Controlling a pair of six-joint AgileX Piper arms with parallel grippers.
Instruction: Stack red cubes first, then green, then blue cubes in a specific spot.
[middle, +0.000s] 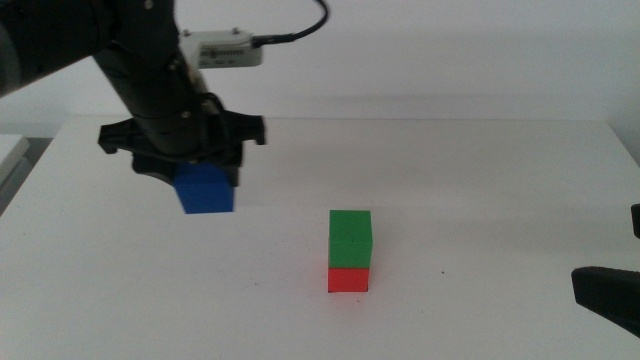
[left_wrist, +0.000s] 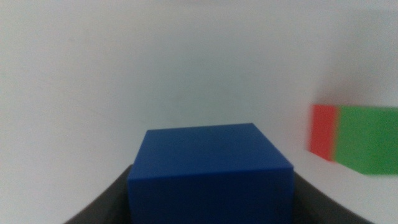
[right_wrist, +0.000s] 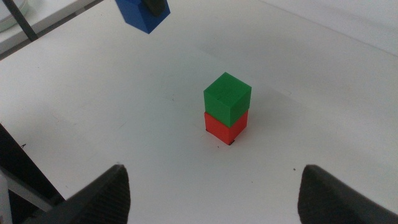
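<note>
The left gripper (middle: 205, 180) is clamped on the blue cube (middle: 206, 190), its dark jaws pressed against two opposite sides of it. In the left wrist view the blue cube (left_wrist: 210, 168) fills the space between the jaws, its top face level and its edges crisp. In the middle view the cube hangs clear of the table (middle: 480, 160), with the arm reaching in from about ten o'clock.

The blue cube is matte, dark and plain. At about four o'clock from it, well apart, stands the stack: the green cube (middle: 350, 239) sits squarely on the red cube (middle: 349, 279), their sides flush. Both are matte and the same size as the blue one. From the right wrist view the green cube (right_wrist: 227, 96) has its top face bare, and the red cube (right_wrist: 225, 128) rests on the white tabletop; a small dark mark shows at its base, too small to read.

The right gripper (right_wrist: 214, 193) waits at the four o'clock edge of the middle view, jaws spread wide with nothing between them, well away from the stack and not touching it. Bare white table lies between the blue cube and the stack, and on around the stack to the far edge at twelve o'clock.
</note>
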